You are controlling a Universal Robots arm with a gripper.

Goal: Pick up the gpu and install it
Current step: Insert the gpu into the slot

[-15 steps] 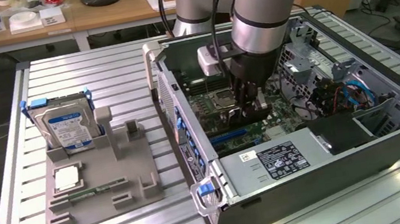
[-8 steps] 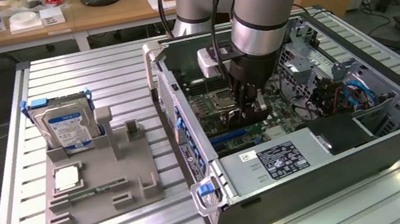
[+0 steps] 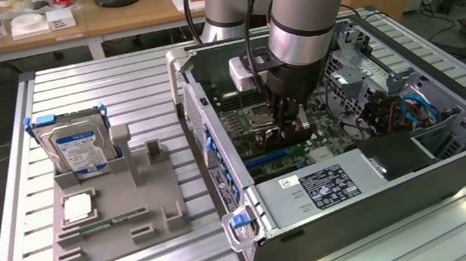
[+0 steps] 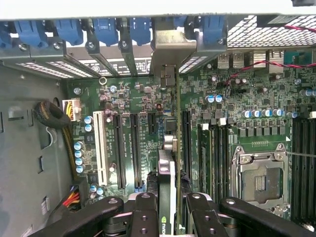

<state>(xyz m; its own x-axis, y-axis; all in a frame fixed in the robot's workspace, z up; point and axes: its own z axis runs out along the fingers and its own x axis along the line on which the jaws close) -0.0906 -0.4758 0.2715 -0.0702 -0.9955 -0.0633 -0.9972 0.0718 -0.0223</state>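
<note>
the claw is down inside the open computer case, closed on the gpu, with one dark finger on each face of the card. the gpu stands on edge between the fingers, straight over the green motherboard. it runs away from the claw to its silvery bracket, which sits at the case's rear wall among the blue slot clips. whether the card's lower edge is fully in its slot cannot be told. black expansion slots and a white slot lie on one side of the claw, and the cpu socket on the other. in the exterior view the claw is under the arm's wrist. well apart from it, outside the case, a grey holder on the table carries a blue-labelled hard drive and a slim memory stick.
</note>
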